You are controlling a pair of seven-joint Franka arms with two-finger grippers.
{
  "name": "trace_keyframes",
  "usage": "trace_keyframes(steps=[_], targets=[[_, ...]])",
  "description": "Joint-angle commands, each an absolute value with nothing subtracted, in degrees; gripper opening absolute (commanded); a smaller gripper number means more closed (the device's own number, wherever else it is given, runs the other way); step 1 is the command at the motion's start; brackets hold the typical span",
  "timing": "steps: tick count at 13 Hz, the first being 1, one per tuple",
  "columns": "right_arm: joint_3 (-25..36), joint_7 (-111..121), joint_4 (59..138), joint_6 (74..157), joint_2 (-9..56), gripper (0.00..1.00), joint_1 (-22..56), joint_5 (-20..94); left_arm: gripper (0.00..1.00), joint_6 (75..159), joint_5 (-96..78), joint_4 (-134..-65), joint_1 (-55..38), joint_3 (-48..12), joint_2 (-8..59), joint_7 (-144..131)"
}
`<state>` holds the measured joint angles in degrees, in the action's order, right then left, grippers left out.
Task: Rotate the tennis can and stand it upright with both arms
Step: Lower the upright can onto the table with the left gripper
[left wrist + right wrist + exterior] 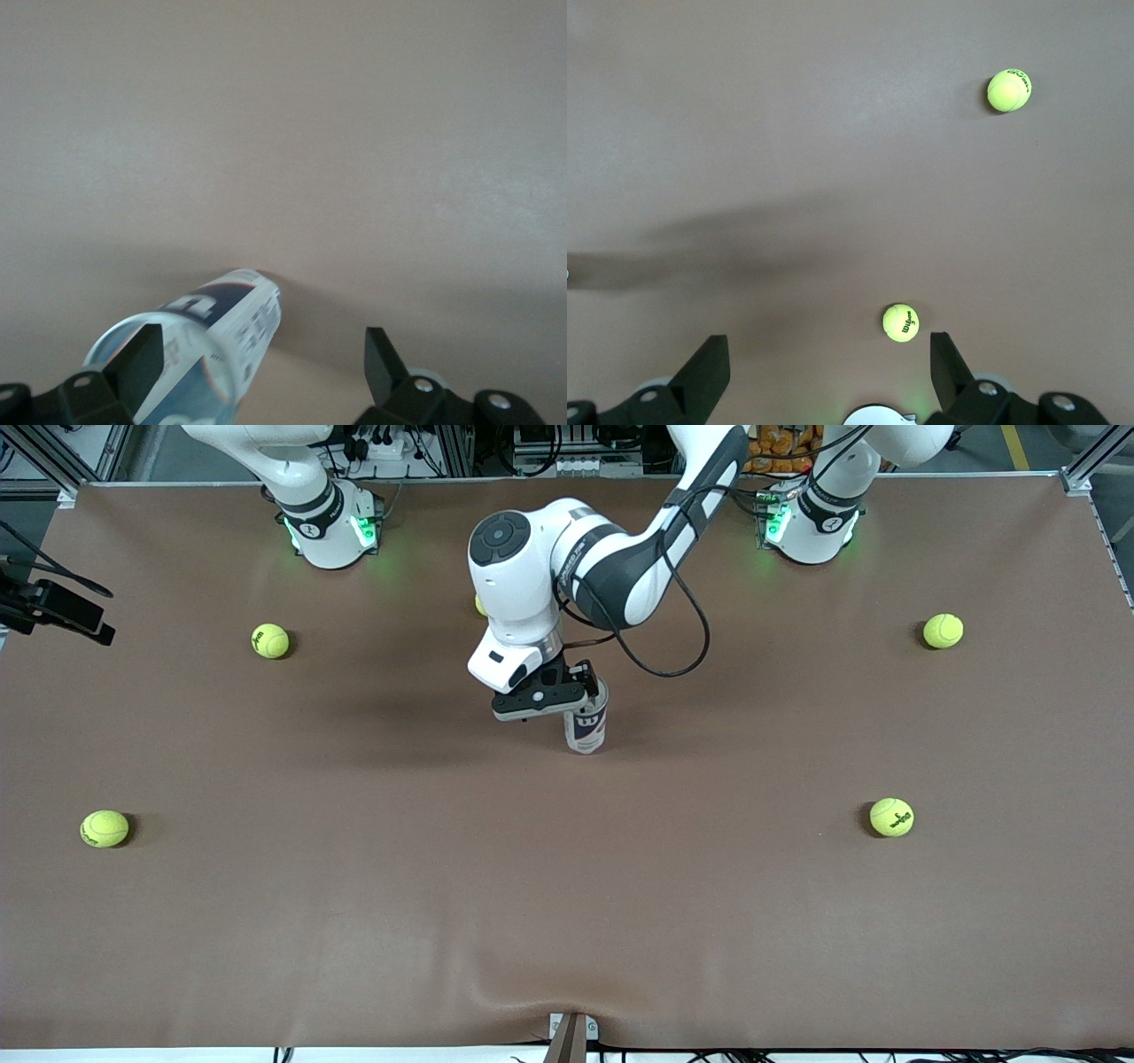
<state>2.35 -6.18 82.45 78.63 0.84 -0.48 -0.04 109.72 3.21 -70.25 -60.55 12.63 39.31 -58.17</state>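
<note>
The tennis can (586,726) stands upright near the middle of the brown surface (567,886), its silver rim up. The left pincer (567,691) hangs right over its top with its jaws spread wide. In the left wrist view the can (221,345) sits close against one finger (142,359), while the other finger (383,359) stands well apart from it, so nothing is clamped.

The step in hand looks like the approach to grasp the standing can. To do it well, the left arm should shift sideways to centre its open jaws over the can, so the near finger does not come down on the rim and tip the can; coming down off-centre is the risk.

The right pincer (824,376) is at the far left edge of the front view. Its own wrist view shows it waiting with jaws wide and empty, up over the surface near two tennis balls (901,322) (1008,89). More tennis balls (270,640) lie scattered well apart from the can.
</note>
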Motion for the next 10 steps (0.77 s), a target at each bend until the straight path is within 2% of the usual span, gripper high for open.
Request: trace_keyframes(steps=[1, 10], targets=[[2.4, -6.8, 82.2, 78.2, 0.9, 1.00, -0.2, -0.2, 1.00, 108.0, 4.6, -70.8, -61.3, 13.4, 37.5, -59.1], [2.4, -6.7, 82.2, 78.1, 0.9, 1.00, -0.2, -0.2, 1.00, 102.9, 4.5, -70.8, -55.3, 13.5, 28.7, -53.3]])
